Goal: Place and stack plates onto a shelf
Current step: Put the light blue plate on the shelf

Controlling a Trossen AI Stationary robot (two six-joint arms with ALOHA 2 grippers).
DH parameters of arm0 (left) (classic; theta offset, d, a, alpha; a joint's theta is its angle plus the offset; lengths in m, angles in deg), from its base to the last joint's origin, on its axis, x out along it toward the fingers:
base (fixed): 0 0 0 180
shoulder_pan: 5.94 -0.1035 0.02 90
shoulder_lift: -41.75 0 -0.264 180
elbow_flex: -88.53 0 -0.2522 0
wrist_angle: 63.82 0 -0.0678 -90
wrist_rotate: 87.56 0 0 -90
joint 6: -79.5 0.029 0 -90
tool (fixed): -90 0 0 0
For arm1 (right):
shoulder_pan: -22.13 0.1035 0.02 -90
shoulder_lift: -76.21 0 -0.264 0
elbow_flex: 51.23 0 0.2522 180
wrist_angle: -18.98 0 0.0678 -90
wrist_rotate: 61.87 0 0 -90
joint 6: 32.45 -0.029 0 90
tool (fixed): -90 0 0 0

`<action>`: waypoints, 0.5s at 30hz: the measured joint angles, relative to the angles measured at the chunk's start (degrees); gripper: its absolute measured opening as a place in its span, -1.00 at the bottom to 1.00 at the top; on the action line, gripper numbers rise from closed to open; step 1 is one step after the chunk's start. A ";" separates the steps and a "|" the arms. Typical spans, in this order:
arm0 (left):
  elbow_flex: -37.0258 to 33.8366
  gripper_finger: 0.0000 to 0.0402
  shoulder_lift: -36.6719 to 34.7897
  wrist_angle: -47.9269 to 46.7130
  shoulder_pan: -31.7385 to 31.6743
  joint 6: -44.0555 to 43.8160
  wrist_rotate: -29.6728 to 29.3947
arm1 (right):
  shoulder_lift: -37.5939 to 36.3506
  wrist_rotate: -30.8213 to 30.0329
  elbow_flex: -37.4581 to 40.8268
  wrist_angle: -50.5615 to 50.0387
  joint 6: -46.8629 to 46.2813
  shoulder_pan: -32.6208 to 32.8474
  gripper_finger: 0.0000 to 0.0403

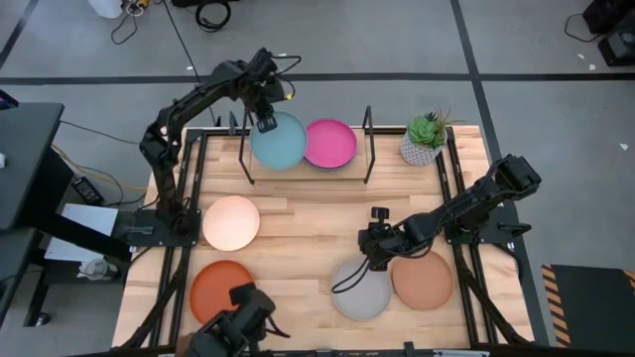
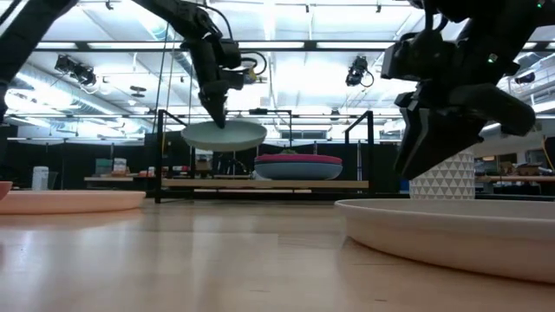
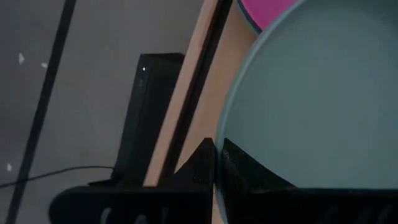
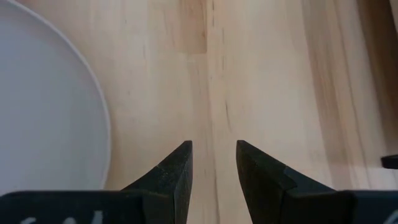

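Note:
My left gripper point(image 1: 266, 122) is shut on the light blue plate point(image 1: 280, 144), which hangs above the left half of the shelf point(image 2: 260, 183). The pink plate point(image 1: 330, 142) lies on the shelf's right half on top of the dark teal plate point(image 2: 299, 170). On the table lie the cream plate point(image 1: 231, 222), the orange plate point(image 1: 218, 287), the grey plate point(image 1: 362, 290) and the tan-brown plate point(image 1: 423, 280). My right gripper point(image 4: 213, 149) is open above bare wood, just beyond the grey plate's far edge point(image 4: 50, 106). Dark teal plate: under the pink plate. My left gripper pinches the light blue plate's rim point(image 3: 227, 134) at its far edge, one finger point(image 3: 249, 168) inside the rim and one outside. The fingers come from above, pointing down point(image 2: 218, 113). The plate is lifted clear of the shelf board and sits roughly level point(image 2: 224, 134).
Black uprights point(image 1: 368, 139) frame the shelf on both sides. A potted plant point(image 1: 425, 139) stands at the table's far right corner. Bare wood lies in the middle of the table between shelf and near plates. A third dark device point(image 1: 238, 322) sits at the near edge.

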 joint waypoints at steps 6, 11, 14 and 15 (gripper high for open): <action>0.57 -0.92 2.07 2.12 -2.22 1.47 -0.03 | 0.00 -0.22 0.00 0.01 1.17 -0.54 -0.35; 0.57 -0.92 2.97 2.18 -3.84 4.28 0.04 | 0.00 0.00 0.00 0.03 1.63 -1.29 -0.35; 0.57 -0.92 4.04 2.16 -4.55 5.44 0.54 | 0.00 0.00 0.00 0.04 1.68 -1.50 -0.35; 0.57 -0.92 4.43 2.14 -4.75 5.76 0.86 | 0.01 0.00 0.00 0.03 1.68 -1.55 -0.35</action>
